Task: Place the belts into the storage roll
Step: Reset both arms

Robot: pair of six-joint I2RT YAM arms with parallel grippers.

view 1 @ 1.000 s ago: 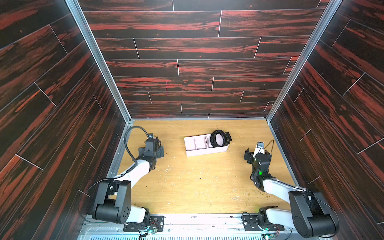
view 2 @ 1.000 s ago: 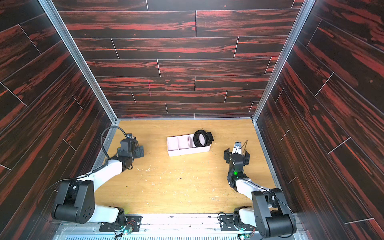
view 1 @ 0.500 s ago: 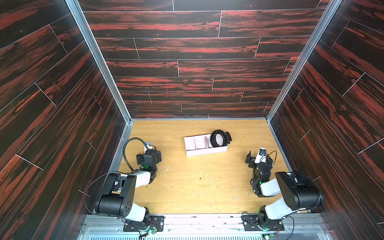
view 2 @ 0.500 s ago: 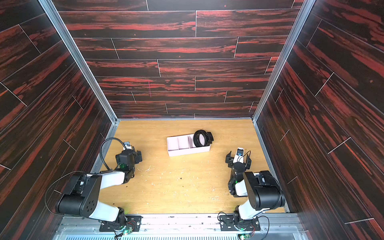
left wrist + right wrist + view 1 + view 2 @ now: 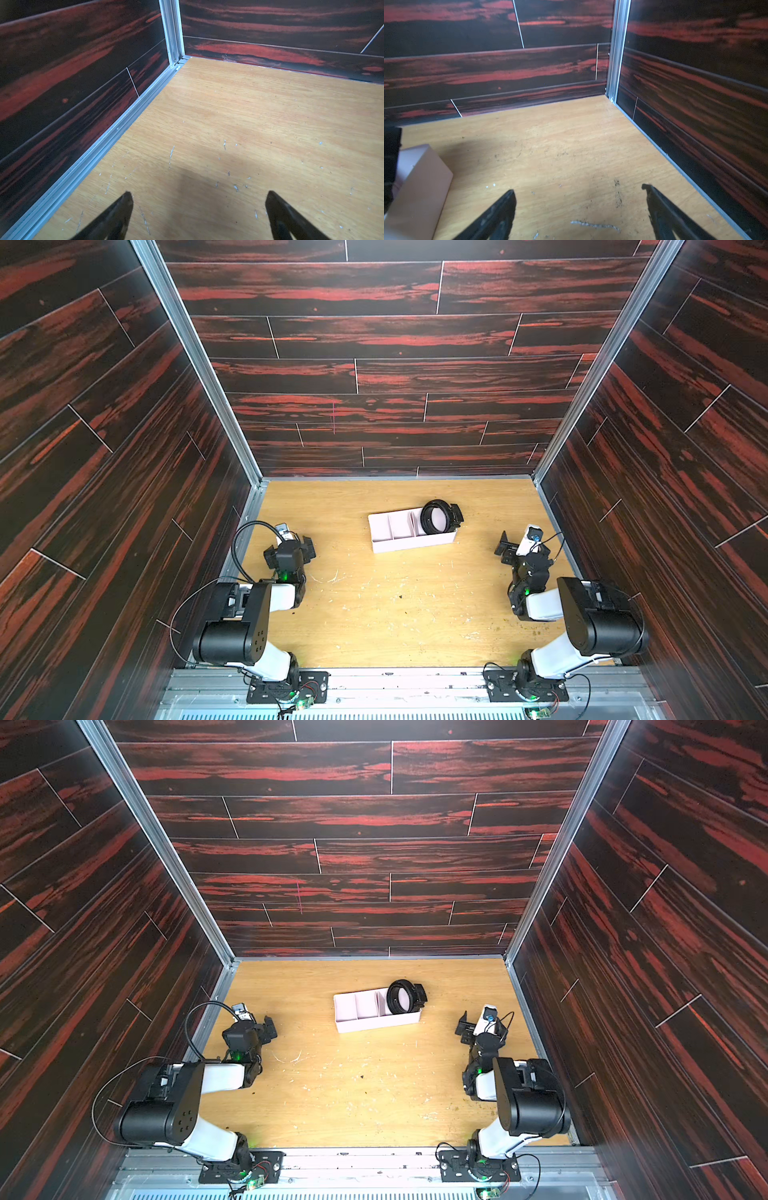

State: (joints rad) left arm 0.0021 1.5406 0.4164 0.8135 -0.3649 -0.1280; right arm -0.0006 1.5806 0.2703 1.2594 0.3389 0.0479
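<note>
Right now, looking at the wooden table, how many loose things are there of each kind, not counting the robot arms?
Coiled black leather-like belt: 1
Pale pink divided rectangular tray: 1
Total: 2

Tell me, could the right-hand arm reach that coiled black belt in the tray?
Probably yes: only bare table lies between the right gripper and the tray, the belt sits in the end compartment nearest it, and its jaws are open and empty.
</note>
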